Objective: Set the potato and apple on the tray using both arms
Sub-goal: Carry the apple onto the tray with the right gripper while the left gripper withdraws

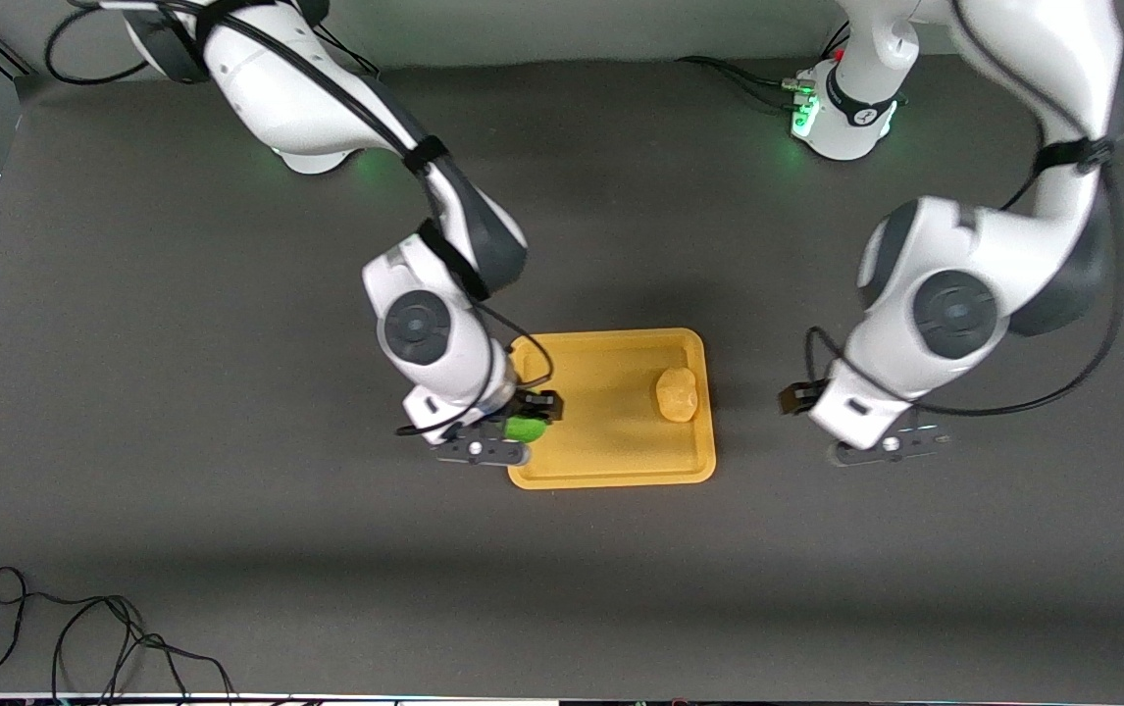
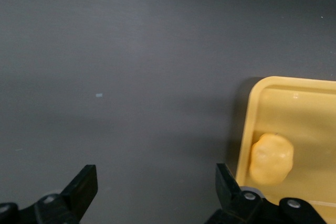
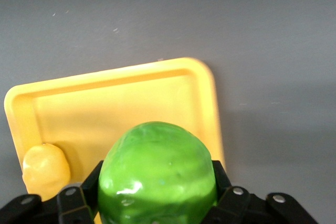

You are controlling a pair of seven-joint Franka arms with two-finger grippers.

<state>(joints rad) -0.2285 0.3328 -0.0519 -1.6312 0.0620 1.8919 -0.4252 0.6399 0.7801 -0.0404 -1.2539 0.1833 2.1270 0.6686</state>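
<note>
Half done: the lumpy yellow-tan potato (image 1: pixel 677 394) is set on the flat orange-yellow plastic tray (image 1: pixel 611 469) beside the spread-open, retreating left gripper (image 2: pixel 155 195), while the glossy round green apple (image 1: pixel 526 428) is gripped by the right gripper (image 1: pixel 513 431) over the tray's edge, unreleased.

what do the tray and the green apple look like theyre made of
The tray looks like moulded plastic: even orange-yellow, rounded corners, soft sheen. The apple, held in the right gripper, looks like a glossy plastic or rubber replica, going by its uniform green and sharp highlights, though real fruit cannot be ruled out.
</note>
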